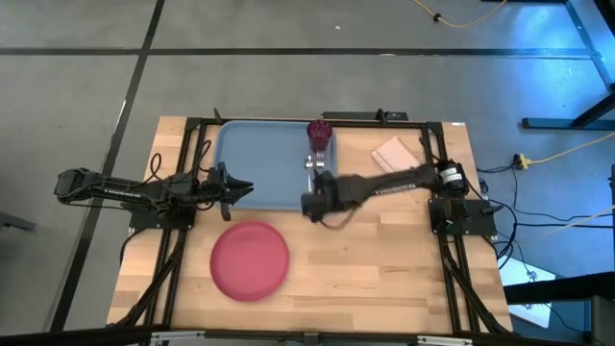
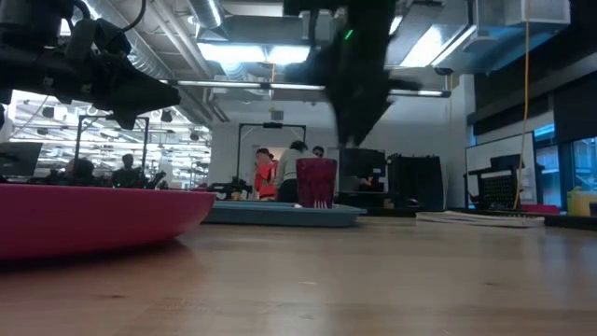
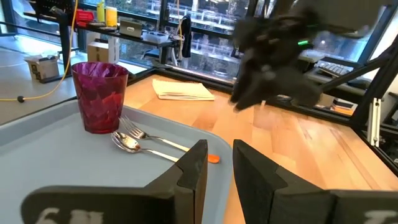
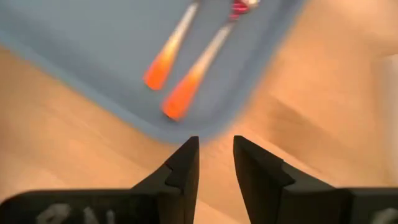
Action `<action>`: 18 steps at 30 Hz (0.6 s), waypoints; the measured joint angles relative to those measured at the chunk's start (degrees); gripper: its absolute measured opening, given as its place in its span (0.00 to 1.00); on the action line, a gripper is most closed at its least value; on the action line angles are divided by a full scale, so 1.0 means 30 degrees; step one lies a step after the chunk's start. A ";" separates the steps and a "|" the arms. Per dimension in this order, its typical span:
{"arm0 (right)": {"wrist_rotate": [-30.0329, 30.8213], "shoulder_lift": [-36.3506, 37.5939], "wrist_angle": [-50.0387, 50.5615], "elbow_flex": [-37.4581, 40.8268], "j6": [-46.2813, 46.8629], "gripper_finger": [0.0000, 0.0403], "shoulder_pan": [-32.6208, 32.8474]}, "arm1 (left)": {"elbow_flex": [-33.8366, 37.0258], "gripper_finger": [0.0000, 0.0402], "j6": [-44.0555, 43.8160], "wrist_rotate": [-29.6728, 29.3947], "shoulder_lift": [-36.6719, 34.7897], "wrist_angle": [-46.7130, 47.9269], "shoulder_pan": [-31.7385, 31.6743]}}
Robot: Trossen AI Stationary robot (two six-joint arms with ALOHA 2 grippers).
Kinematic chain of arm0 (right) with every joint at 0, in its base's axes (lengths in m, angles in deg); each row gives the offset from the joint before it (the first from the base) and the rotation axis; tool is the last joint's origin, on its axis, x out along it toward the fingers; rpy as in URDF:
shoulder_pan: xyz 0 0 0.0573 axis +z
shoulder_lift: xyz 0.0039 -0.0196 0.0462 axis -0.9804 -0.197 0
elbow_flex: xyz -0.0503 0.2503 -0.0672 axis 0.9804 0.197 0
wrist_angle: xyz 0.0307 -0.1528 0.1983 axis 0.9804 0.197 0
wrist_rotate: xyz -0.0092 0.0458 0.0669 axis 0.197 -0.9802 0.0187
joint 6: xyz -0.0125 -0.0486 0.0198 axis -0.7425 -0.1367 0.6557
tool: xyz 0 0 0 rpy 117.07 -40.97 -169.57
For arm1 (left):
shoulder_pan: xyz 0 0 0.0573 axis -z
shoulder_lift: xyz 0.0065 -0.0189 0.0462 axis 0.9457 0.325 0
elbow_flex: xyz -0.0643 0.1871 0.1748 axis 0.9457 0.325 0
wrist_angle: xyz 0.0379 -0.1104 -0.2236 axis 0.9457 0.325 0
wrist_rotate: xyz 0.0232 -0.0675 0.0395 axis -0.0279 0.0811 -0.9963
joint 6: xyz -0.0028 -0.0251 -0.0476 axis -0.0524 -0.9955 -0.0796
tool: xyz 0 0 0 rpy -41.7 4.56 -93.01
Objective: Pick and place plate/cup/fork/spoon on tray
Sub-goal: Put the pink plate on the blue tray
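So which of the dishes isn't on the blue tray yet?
The plate. It lies on the bare wood beside the tray, while the cup, fork and spoon are already on the tray.

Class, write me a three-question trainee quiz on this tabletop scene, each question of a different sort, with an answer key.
1. True or false: the plate lies on the tray.
2. Which stands nearest the cup? A) the napkin B) the fork and spoon C) the plate
3. Fill in: the right gripper, holding nothing, hovers just off the tray's ____ rim.

Key: 1 false, it rests on the table; 2 B; 3 near.
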 joint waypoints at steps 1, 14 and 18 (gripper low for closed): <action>0.0935 0.0000 0.1158 -0.0286 0.0172 0.26 0.0657 | -0.0003 0.17 0.0004 -0.0007 0.0000 0.0000 0.0000; 0.9557 0.0416 0.5555 0.1971 0.0996 0.26 0.7169 | -0.0006 0.17 0.0022 -0.4083 -0.0001 -0.0532 -0.0005; 1.2785 0.0695 0.7141 0.3813 0.3026 0.26 0.7889 | -0.0006 0.17 0.0409 -0.4615 -0.0017 -0.1971 0.0000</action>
